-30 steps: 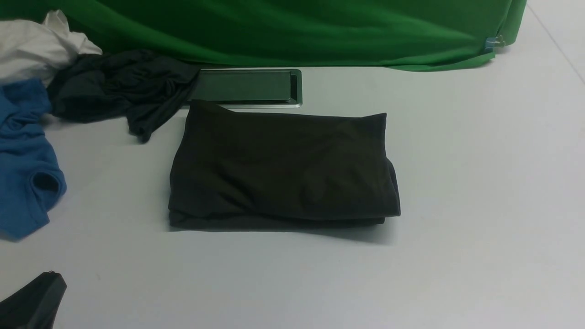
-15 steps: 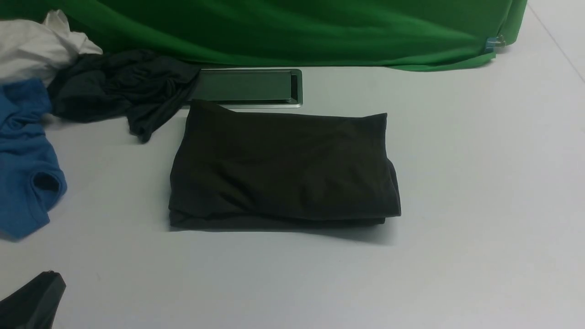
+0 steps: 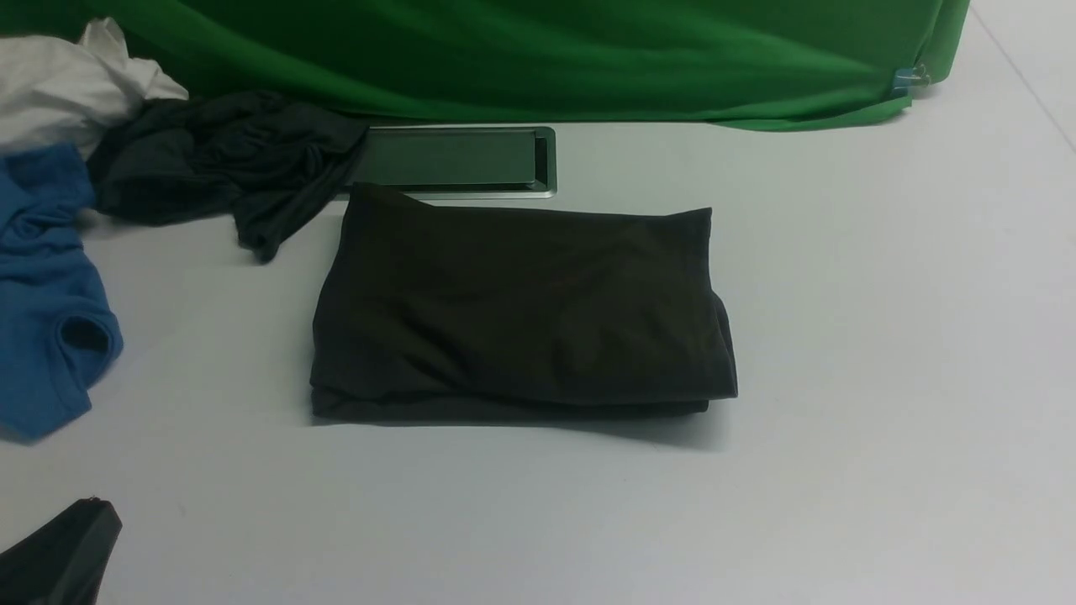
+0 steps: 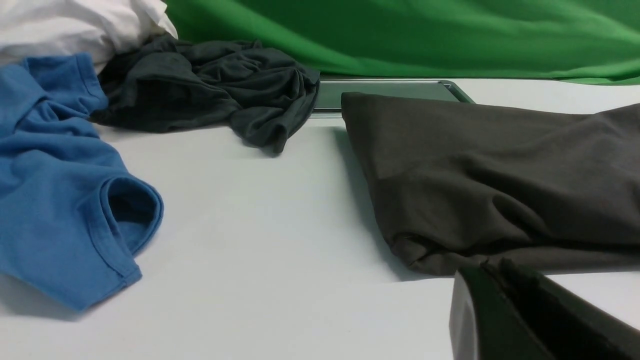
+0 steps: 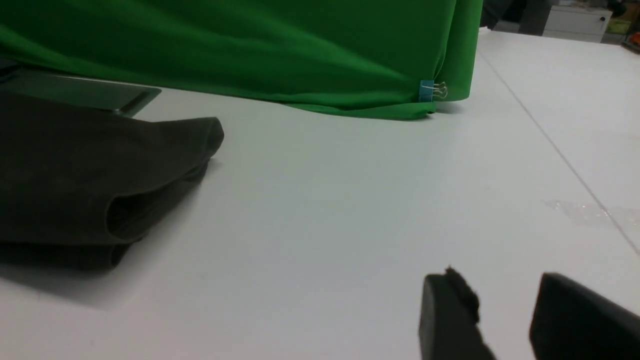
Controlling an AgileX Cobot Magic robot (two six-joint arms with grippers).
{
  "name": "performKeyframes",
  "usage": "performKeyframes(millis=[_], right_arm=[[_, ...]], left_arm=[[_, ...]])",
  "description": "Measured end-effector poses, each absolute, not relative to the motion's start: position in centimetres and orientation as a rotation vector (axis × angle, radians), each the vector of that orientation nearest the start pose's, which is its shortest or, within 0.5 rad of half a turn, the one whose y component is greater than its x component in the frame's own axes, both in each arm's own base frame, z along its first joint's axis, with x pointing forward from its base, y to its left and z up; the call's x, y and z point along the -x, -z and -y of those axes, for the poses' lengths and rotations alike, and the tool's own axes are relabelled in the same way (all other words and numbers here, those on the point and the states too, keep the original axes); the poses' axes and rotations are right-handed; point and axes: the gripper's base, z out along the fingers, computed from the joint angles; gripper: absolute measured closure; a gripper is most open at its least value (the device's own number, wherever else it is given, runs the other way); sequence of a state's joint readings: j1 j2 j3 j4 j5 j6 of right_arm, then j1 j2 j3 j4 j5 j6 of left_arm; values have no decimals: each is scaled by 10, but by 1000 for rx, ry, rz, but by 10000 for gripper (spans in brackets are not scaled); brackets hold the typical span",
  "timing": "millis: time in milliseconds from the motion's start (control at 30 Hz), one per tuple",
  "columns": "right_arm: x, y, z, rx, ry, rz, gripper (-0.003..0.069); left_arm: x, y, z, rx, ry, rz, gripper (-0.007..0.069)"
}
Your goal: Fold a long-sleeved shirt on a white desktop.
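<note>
1 folded long-sleeved shirt (image 3: 521,311) on counter (image 3: 841,336); 3 other garments (image 3: 218,160) far left. Left end effector (image 4: 505,305) shut, empty; right end effector (image 5: 505,310) partly open, empty.

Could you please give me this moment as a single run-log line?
shirt: folded, flat on desktop | left gripper: shut, empty, near shirt | right gripper: open, empty, clear of shirt | stage: fold looks done

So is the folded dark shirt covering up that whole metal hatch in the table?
No, the long-sleeved shirt overlaps only the near edge of the cable hatch, most of which shows.
</note>
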State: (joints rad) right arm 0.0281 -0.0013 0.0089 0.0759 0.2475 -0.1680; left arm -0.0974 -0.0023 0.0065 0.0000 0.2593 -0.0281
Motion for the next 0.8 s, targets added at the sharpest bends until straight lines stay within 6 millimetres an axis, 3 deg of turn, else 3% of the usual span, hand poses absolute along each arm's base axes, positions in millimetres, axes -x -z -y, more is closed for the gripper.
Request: performKeyframes(millis=[800], right_arm=[[-55,-188,-3,120,33,-1733,421]], left_arm=[[-55,-188,5,-50,81,-1745,588]])
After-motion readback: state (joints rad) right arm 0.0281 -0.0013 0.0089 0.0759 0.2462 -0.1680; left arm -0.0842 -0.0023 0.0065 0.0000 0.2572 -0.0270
